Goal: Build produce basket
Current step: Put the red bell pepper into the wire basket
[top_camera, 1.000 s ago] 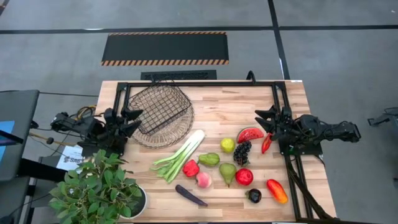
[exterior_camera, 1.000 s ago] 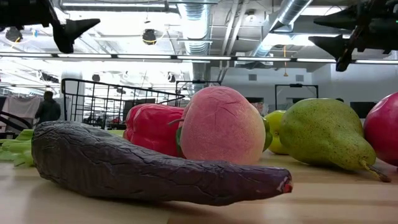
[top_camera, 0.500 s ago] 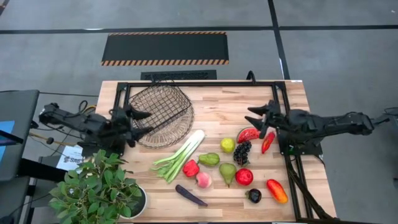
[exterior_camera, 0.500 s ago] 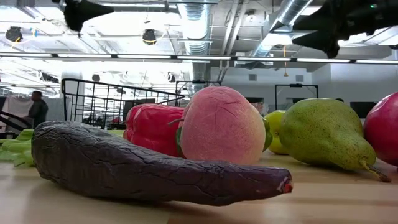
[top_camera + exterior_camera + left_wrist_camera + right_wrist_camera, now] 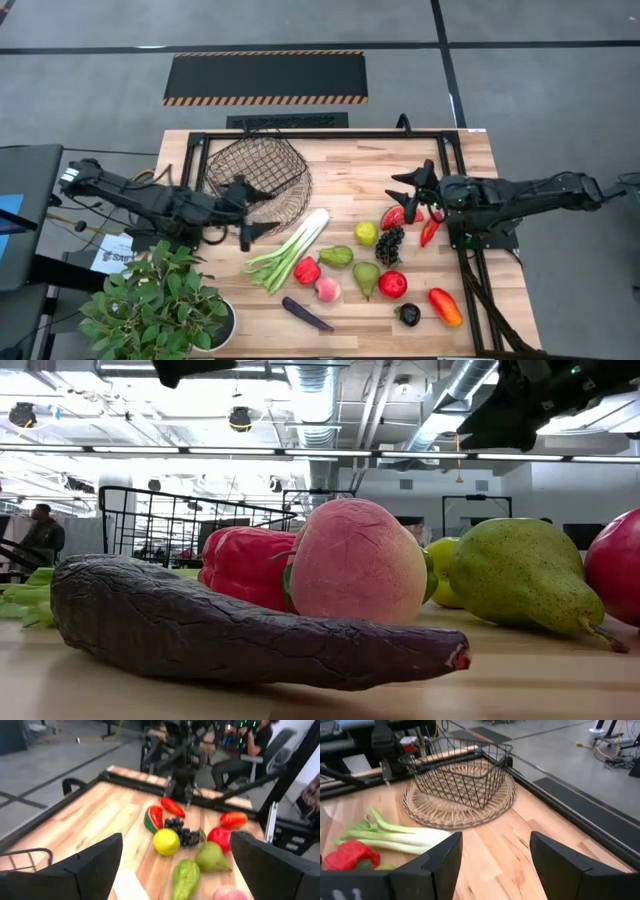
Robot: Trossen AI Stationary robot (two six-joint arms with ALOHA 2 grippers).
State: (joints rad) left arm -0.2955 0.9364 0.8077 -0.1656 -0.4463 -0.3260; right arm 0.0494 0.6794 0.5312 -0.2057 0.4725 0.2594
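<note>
At the near edge of the bench point(image 5: 470, 150) lie the aubergine point(image 5: 306, 314), a peach point(image 5: 327, 289) and a red pepper point(image 5: 307, 270), with a pear point(image 5: 365, 278) and an apple point(image 5: 392, 284) to their right. Farther in, the leek point(image 5: 290, 249) lies slantwise, its white end near the basket point(image 5: 258, 174), which sits empty on a woven mat point(image 5: 283, 214) at far left. The left hand point(image 5: 246, 207) hovers open over the mat's near edge, beside the leek. The right hand point(image 5: 414, 193) hangs open above the watermelon slice point(image 5: 397, 216), close to the chilli point(image 5: 429, 229) and grapes point(image 5: 389, 244). Crowded fruit there could be nudged and roll; the left hand's fingers might snag the basket wire.
</note>
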